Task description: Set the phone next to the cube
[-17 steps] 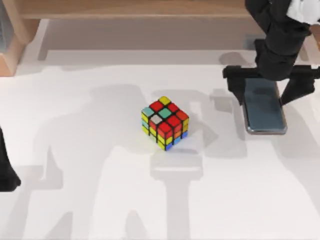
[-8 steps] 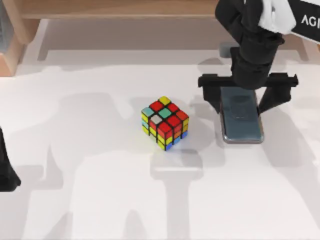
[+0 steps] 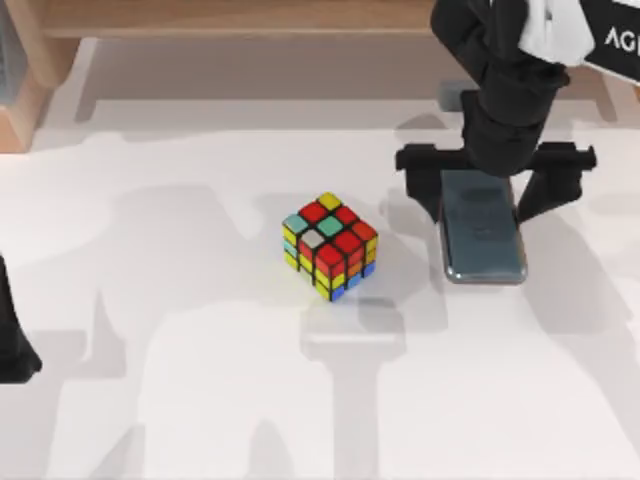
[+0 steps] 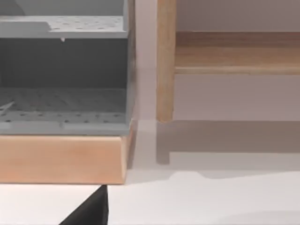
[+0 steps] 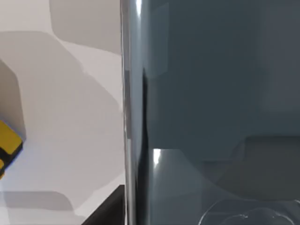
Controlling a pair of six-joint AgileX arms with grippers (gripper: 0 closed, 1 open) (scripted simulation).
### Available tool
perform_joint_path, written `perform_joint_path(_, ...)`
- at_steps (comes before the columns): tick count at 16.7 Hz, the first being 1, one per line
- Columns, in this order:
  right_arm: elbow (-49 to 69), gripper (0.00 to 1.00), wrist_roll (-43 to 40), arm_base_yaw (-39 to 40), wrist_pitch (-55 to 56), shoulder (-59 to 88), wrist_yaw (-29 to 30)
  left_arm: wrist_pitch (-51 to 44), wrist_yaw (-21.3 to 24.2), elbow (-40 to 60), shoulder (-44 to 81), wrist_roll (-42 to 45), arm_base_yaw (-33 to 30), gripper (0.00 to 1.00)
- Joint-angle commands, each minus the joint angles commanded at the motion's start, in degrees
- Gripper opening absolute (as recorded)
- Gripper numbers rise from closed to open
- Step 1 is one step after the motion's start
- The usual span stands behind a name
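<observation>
The right gripper (image 3: 482,190) stands closed on the phone (image 3: 484,240), which lies near the cube (image 3: 329,246), as the task wants.

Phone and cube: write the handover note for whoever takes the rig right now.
Right end effector: over the far end of the phone, fingers closed at either side of it. It grips the phone.
Left end effector: parked at the table's left edge.
Phone: flat, right of the cube, a clear gap between them, not touching.
Cube: mid-table, standing alone.
Done: phone is close to the cube's right side.
Left: judge whether the gap is small enough, nudge nearer if not, then free the phone and draw the right arm back.
</observation>
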Motion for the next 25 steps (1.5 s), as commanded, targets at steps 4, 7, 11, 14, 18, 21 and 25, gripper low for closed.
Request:
perform_joint_path(4,0.5,0.0,0.0,0.1,0.6,-1.0,0.1,0.0,0.0,0.0,0.0,0.0,0.0,1.0)
perform_joint_path(7,0.9,0.0,0.0,0.1,1.3,-2.1,0.1,0.0,0.0,0.0,0.0,0.0,0.0,1.0)
perform_joint_path(11,1.6,0.0,0.0,0.2,2.4,-3.6,0.2,0.0,0.0,0.0,0.0,0.0,0.0,1.0)
perform_joint_path(14,2.0,0.0,0.0,0.2,3.3,-4.7,0.2,0.0,0.0,0.0,0.0,0.0,0.0,1.0)
perform_joint_path(18,2.3,0.0,0.0,0.3,4.5,-6.0,0.3,0.0,0.0,0.0,0.0,0.0,0.0,1.0)
perform_joint_path(21,2.4,0.0,0.0,0.4,5.5,-6.7,0.3,0.0,0.0,0.0,0.0,0.0,0.0,1.0)
perform_joint_path(25,2.2,0.0,0.0,0.4,6.8,-7.1,0.3,0.0,0.0,0.0,0.0,0.0,0.0,1.0)
